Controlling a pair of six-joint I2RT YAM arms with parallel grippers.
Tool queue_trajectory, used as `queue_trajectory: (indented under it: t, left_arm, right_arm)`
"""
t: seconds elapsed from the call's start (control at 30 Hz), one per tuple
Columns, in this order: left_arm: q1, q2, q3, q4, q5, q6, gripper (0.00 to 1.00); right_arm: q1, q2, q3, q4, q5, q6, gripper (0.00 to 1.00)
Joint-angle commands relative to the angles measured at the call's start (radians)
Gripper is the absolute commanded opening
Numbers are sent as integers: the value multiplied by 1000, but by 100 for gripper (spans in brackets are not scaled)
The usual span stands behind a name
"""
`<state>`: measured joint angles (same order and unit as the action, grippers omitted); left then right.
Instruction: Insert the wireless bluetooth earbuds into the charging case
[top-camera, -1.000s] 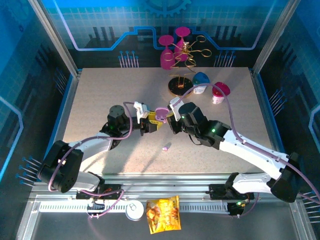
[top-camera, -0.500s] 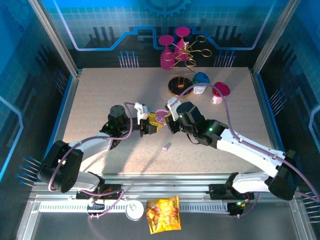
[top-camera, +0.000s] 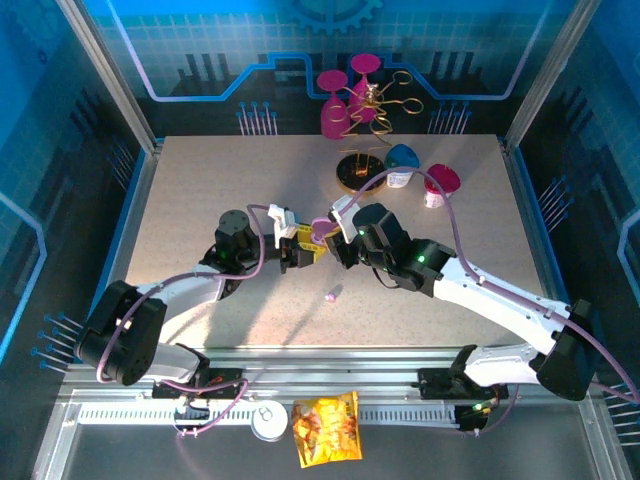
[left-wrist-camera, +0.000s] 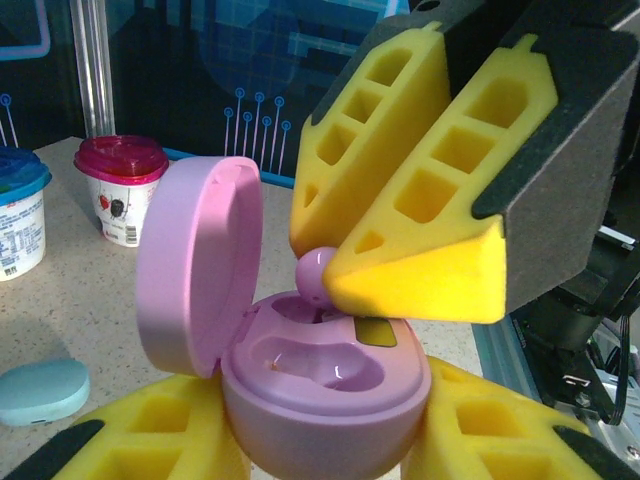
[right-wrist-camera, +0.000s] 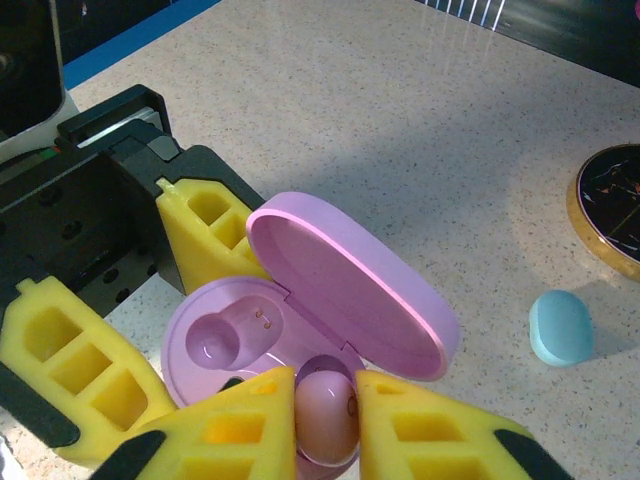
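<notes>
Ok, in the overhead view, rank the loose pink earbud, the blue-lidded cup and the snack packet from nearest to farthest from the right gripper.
1. Loose pink earbud, on the table, nearward of the right gripper.
2. Blue-lidded cup, far right of the table.
3. Snack packet, past the table's near edge.

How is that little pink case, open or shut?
Open. The pink case has its lid swung up, and one earbud socket lies bare.

No legible text on anything here.
</notes>
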<state>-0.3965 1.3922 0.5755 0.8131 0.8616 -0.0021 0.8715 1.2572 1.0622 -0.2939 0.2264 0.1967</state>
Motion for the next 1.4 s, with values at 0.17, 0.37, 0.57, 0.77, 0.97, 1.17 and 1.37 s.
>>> queue_trajectory:
  t: [0.17, 0.37, 0.57, 0.77, 0.97, 1.17, 1.37]
  left_arm:
    - [6, 13, 17, 101, 16, -39, 29]
    - [7, 8, 11, 101, 7, -27, 29]
    - [7, 0, 3, 105, -7, -19, 29]
    - [7, -14, 2, 111, -18, -17, 29]
    - [7, -41, -3, 109, -35, -15, 29]
    - [7, -71, -6, 107, -46, -16, 29]
    - [7, -97, -10, 83, -52, -5, 29]
  right_arm:
    - [1, -41, 16, 43, -56, 29, 41]
    - [-32, -153, -71, 152, -97, 77, 55]
    - [-104, -298, -216, 249, -126, 164, 61]
    - [-215, -379, -347, 235, -187, 275, 62]
    - [-275, -273, -394, 97, -248, 390, 61]
    - [-253, -87, -447, 187, -395, 490, 46]
    - [-183, 117, -391, 217, -507, 526, 42]
